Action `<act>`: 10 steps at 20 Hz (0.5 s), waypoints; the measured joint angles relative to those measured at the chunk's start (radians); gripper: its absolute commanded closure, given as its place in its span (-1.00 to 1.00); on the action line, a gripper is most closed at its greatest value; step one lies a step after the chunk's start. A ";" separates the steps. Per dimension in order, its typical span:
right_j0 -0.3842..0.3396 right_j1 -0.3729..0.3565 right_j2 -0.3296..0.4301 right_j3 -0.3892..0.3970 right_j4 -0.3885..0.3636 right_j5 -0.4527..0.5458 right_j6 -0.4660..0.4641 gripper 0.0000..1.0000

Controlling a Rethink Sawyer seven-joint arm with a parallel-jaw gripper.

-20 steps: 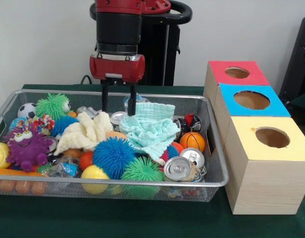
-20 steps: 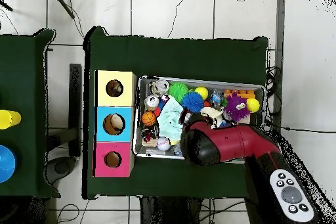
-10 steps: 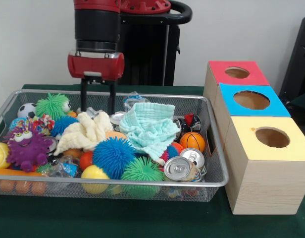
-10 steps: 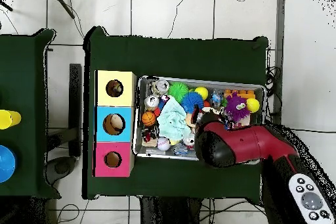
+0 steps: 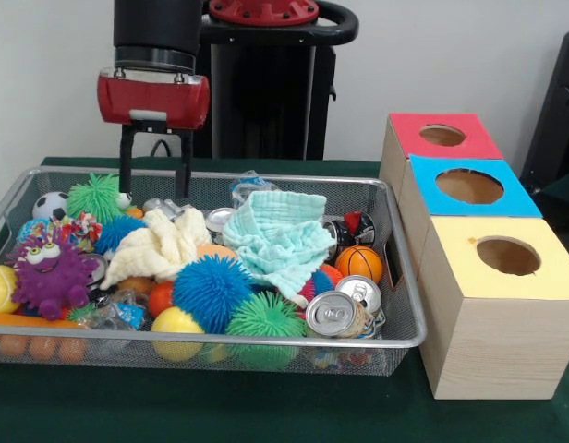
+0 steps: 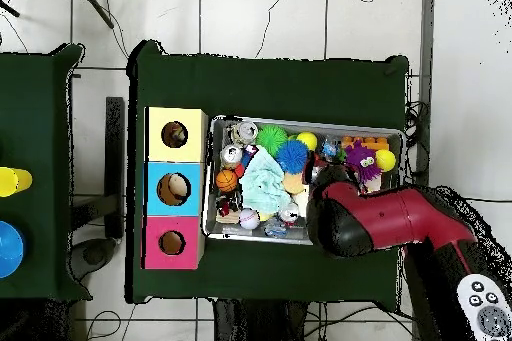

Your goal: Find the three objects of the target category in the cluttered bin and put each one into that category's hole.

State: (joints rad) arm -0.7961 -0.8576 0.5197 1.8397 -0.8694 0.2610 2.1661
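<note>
While the tool (image 5: pixel 155 180) hangs above the far left part of the wire bin (image 5: pixel 406 305) with its two black fingers apart and nothing between them, the clutter below lies untouched by it. From the left, near the bin's near left corner, sit one yellow ball (image 5: pixel 0 288) and one purple googly-eyed monster toy (image 5: pixel 50 275), with one small soccer ball (image 5: pixel 50 205) at the far left wall and one green spiky ball (image 5: pixel 94 197) just beside it. Next comes one cream cloth (image 5: pixel 155 245), crumpled, then one blue spiky ball (image 5: pixel 211 292) with a second yellow ball (image 5: pixel 176 323) in front of it and a second green spiky ball (image 5: pixel 264 317) to its right. One mint-green cloth (image 5: pixel 281 235) is heaped near the middle. Two cans show clearly at the near right, a silver-topped can (image 5: pixel 330 313) lying with its end toward the camera and another can (image 5: pixel 360 291) touching it behind; one small basketball (image 5: pixel 358 262) sits just beyond them. On the desk (image 5: pixel 220 406) right of the bin stand three boxes in a row, each with one round hole on top: the yellow box (image 5: pixel 502 309) nearest, the blue box (image 5: pixel 469 189) in the middle, the red box (image 5: pixel 440 137) farthest.
</note>
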 measured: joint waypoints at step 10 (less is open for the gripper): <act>0.035 0.004 0.000 -0.011 -0.138 -0.001 -0.002 -1.00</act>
State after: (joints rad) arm -0.7613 -0.8533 0.5201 1.8284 -1.0076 0.2604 2.1643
